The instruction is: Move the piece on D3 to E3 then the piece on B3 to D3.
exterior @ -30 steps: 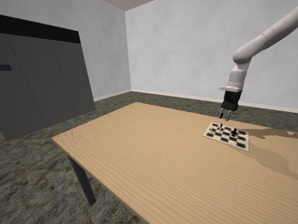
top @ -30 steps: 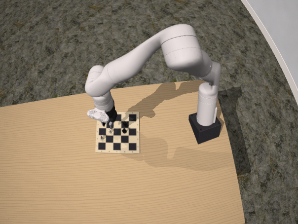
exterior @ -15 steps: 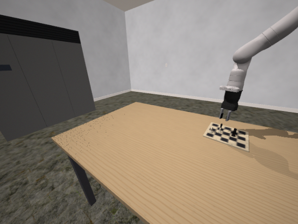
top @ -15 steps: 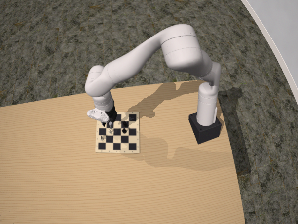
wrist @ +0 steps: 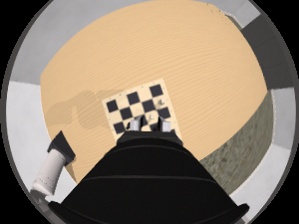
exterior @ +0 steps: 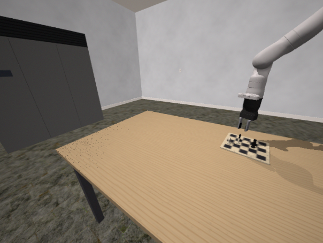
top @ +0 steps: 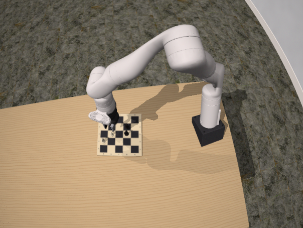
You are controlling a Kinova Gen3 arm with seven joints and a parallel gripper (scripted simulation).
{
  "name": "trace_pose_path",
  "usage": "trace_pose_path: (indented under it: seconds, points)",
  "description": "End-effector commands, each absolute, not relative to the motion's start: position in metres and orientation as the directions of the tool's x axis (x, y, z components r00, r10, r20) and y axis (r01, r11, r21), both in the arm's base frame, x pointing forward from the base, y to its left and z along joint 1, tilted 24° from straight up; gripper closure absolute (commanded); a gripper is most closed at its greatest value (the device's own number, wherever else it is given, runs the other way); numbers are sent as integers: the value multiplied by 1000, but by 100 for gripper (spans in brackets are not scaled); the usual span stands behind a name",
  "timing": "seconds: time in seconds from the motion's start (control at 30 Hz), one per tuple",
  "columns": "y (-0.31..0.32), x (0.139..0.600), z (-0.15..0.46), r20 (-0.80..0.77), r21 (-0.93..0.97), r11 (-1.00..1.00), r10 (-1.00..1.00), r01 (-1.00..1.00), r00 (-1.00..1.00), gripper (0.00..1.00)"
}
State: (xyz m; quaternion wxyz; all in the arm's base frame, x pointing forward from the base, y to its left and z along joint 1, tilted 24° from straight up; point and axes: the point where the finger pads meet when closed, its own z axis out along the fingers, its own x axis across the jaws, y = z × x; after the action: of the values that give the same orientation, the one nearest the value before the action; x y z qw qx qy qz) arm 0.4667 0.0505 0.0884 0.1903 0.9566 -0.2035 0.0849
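Above the chessboard (top: 140, 138) (exterior: 223, 146) (wrist: 107, 111), hanging with pincer (top: 109, 129) (exterior: 243, 130) (wrist: 149, 121) partly open, grasping nothing, probably narrowed to clear neighbours. At board's nine o'clock in the top view, the nearer white chess piece (top: 112, 134) (exterior: 238, 142) (wrist: 151, 117), probably D3's; at three, the larger black chess piece (top: 126, 133) (exterior: 253, 144), likely B3's. Crowding the approach: the outer white chess piece (top: 103, 140) (exterior: 229, 141) (wrist: 160, 103) at eight, and a small black chess piece (exterior: 239, 137) nearby.

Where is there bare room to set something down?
In the top view, wood lies bare left of the chessboard and below it, toward the picture's bottom edge. Crowded: the board's upper-left part, with pieces below the gripper.
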Motion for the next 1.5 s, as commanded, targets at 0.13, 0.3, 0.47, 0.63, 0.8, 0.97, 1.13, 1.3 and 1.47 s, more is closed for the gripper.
trace_pose_path:
  seconds: [0.13,0.3,0.47,0.63,0.8,0.97,1.13,1.3,1.47]
  points:
    - [50,469,88,252,322,-839,-369,-438,894,32]
    - [50,469,88,252,322,-839,-370,-438,894,32]
    - [48,469,85,251,323,-839,-371,-438,894,32]
    - [46,469,80,251,323,-839,-371,-438,894,32]
    - [44,470,74,251,323,-839,-371,-438,894,32]
    - [42,470,70,251,323,-839,-371,-438,894,32]
    - [39,471,63,251,323,-839,-371,-438,894,32]
    - [36,471,56,251,323,-839,-371,-438,894,32]
    - [35,472,52,251,323,-839,-371,-438,894,32]
